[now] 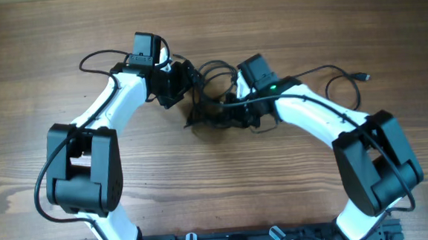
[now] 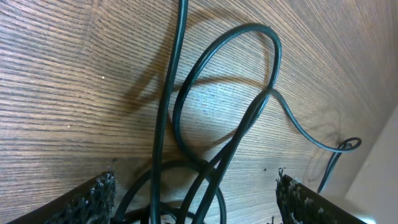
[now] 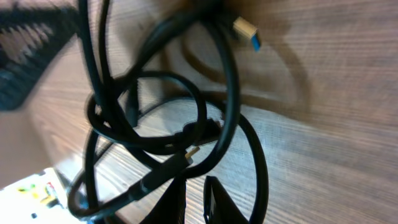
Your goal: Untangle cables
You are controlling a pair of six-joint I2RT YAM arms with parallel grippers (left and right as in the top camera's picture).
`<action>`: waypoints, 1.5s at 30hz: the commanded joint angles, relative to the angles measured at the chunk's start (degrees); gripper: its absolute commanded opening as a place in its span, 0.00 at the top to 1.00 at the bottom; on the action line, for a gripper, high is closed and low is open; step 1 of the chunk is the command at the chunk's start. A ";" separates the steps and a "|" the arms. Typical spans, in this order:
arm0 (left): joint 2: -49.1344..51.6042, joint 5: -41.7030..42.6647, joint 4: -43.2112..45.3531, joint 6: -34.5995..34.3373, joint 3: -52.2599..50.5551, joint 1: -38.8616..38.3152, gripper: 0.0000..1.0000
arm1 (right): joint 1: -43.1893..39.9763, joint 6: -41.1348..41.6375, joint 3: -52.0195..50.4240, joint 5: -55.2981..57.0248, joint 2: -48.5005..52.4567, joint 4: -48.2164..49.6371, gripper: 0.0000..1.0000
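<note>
Plainly, the left jaws stand released and wide, the cables (image 2: 168,93) looping on the surface between and ahead of them; the right jaws are nearly clenched, the tangle just ahead.

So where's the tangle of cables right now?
In the overhead view the cables sit at the far middle of the table, between the left gripper and the right gripper.
</note>
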 commanded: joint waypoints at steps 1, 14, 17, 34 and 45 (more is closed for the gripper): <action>0.57 -0.72 -0.15 -0.50 0.94 0.20 0.17 | 2.58 0.44 -0.17 5.38 0.81 -2.10 0.88; 0.57 -0.72 -2.95 -0.50 0.94 5.09 0.19 | 2.49 -5.42 0.50 -1.27 -0.81 -9.25 0.96; 0.57 -0.70 -2.99 -0.50 0.94 5.79 0.19 | 1.25 -5.64 2.19 -2.62 -3.67 -10.75 0.95; 0.57 -0.70 -2.97 -0.52 0.94 5.81 0.22 | 2.86 7.89 2.64 9.81 -4.46 1.16 0.83; 0.57 -0.72 -2.97 -0.50 0.94 5.81 0.22 | 9.22 8.20 2.64 4.33 5.01 -5.31 0.90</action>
